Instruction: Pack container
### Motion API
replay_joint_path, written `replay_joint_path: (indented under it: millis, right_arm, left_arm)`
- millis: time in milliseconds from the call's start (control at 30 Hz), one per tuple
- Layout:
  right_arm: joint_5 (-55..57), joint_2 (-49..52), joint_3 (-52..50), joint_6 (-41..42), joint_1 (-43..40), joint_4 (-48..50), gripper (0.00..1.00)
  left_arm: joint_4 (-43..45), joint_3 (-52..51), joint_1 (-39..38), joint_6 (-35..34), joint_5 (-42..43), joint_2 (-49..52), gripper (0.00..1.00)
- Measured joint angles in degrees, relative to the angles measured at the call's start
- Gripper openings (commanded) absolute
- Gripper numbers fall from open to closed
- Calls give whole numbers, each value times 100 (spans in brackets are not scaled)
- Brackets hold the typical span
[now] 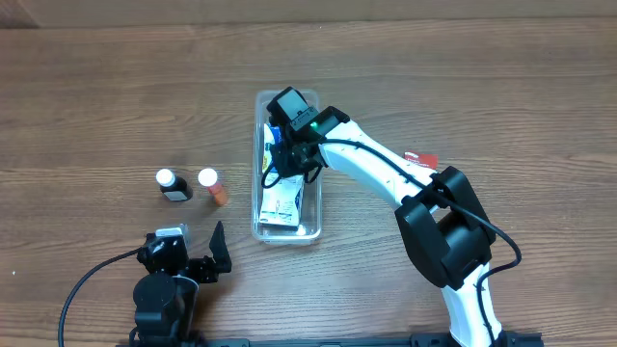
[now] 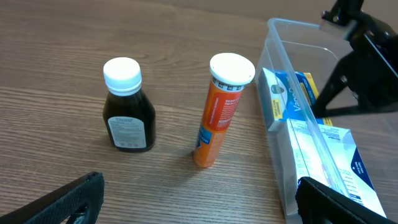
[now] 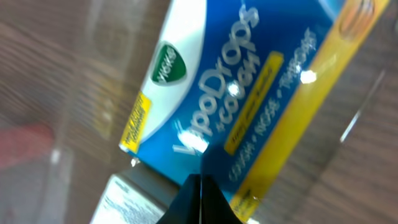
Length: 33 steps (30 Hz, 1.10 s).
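Note:
The clear plastic container [image 1: 258,198] stands mid-table, long side running away from me. Inside lie a blue and yellow VapoDrops packet [image 3: 236,93] and a white printed box [image 1: 281,204]. My right gripper [image 1: 282,162] reaches down into the container; in the right wrist view its fingers [image 3: 202,190] are pressed together, tips just over the blue packet's lower edge beside the white box [image 3: 124,202]. My left gripper [image 2: 202,208] is open and empty, low over the table, in front of a dark bottle [image 2: 127,115] and an orange tube [image 2: 217,118], with the container wall [image 2: 280,155] at its right.
The dark bottle [image 1: 174,185] and orange tube [image 1: 214,186] stand upright left of the container. A red packet [image 1: 421,160] lies on the table right of the right arm. The right arm spans from the front right edge to the container.

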Motion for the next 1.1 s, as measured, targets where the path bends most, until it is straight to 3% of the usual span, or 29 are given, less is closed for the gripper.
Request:
replay_joint_path:
  millis: [300, 567, 600, 633, 667, 733, 767, 900, 1100]
  right_arm:
    - [262, 74, 50, -125, 0, 400, 4]
    - [437, 22, 1410, -319, 0, -1220, 4]
    - [498, -20, 1665, -308, -2, -1499, 11]
    - [601, -92, 1891, -264, -7, -1738, 24]
    - [704, -177, 2107, -190, -17, -2006, 47]
    - [861, -378, 2391, 33, -98, -2391, 57]
    - [914, -529, 2494, 155, -205, -2566, 70]
    - [1043, -1027, 2662, 586, -1001, -3123, 99]
    - [1023, -1176, 2601, 826, -2719, -4011, 100]
  left_arm:
    - [0, 0, 0, 2, 0, 0, 100]
    - [0, 0, 0, 2, 0, 0, 100]
    - [0, 0, 0, 2, 0, 0, 100]
    - [0, 0, 0, 0, 0, 0, 100]
    - [0, 0, 0, 0, 0, 0, 100]
    - [0, 0, 0, 0, 0, 0, 100]
    - [0, 0, 0, 2, 0, 0, 100]
    - [0, 0, 0, 2, 0, 0, 100]
    - [0, 0, 0, 2, 0, 0, 100]
